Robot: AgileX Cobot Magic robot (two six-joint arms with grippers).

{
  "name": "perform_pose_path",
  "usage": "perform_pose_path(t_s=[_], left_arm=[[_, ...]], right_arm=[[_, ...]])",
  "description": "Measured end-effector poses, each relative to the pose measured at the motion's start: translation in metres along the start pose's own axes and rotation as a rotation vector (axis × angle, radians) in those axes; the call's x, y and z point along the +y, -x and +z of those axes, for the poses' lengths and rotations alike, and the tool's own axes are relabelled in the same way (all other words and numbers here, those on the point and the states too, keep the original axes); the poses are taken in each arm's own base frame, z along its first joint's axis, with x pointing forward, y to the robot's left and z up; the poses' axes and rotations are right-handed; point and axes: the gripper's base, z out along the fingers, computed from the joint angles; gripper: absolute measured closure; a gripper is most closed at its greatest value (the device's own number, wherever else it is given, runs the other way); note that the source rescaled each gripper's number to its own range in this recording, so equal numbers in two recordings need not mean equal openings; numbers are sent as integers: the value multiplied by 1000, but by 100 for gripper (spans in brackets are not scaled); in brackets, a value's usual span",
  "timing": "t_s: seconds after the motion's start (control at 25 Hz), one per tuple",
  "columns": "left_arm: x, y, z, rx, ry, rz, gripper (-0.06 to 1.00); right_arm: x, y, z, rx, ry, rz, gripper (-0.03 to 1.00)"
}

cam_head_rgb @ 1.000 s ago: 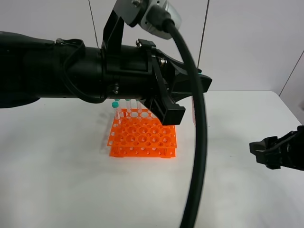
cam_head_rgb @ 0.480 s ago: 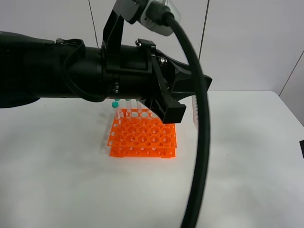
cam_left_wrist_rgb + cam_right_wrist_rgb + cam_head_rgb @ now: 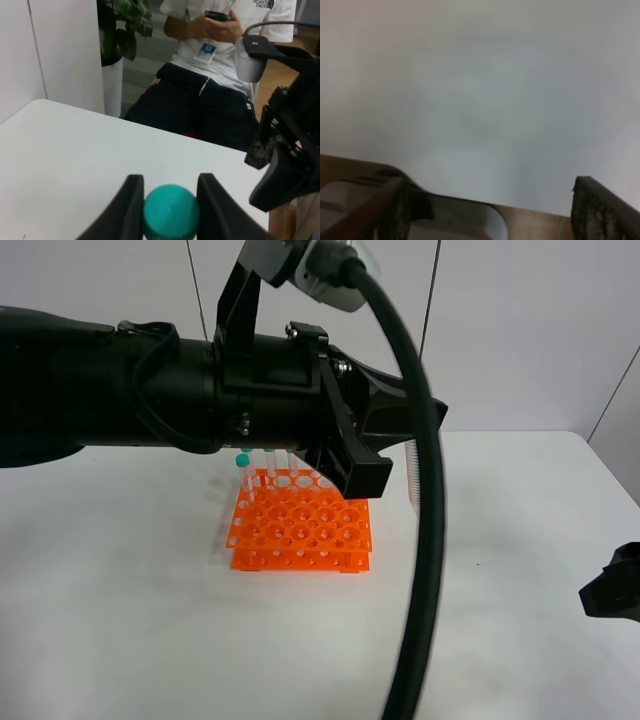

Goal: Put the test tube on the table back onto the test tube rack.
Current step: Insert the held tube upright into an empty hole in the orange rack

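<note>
Above the far right corner of the test tube rack (image 3: pixel 300 530), our left gripper (image 3: pixel 170 192) pinches the test tube (image 3: pixel 171 214) by its teal cap, with both black fingers (image 3: pixel 131 207) pressed against the cap's sides, so the tube is up off the table (image 3: pixel 120 620). Toward the near right edge of the table, our right gripper (image 3: pixel 612 587) hangs well apart from the rack, its fingers spread wide with nothing between them. At the rack's far left corner we see other tubes (image 3: pixel 243 459) standing in the holes, one teal-capped.
</note>
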Motion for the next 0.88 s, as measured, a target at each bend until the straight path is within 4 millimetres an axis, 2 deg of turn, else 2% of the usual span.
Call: perform_pose_path(t_s=[0.12, 0.32, 0.56, 0.72, 0.88], left_arm=[[0, 0, 0, 0, -2, -1, 94], [0, 0, 0, -1, -4, -2, 94], [-1, 0, 0, -3, -13, -2, 94], [-2, 1, 0, -6, -24, -2, 94], [-3, 1, 0, -7, -29, -2, 94]], right_arm=[[-4, -3, -5, -14, -47, -4, -3], [-6, -20, -20, -39, -59, -8, -3], [-7, -41, -43, -182, -48, -18, -3], [-11, -57, -57, -288, -91, -97, -3], [-12, -69, -56, -371, -85, -96, -3]])
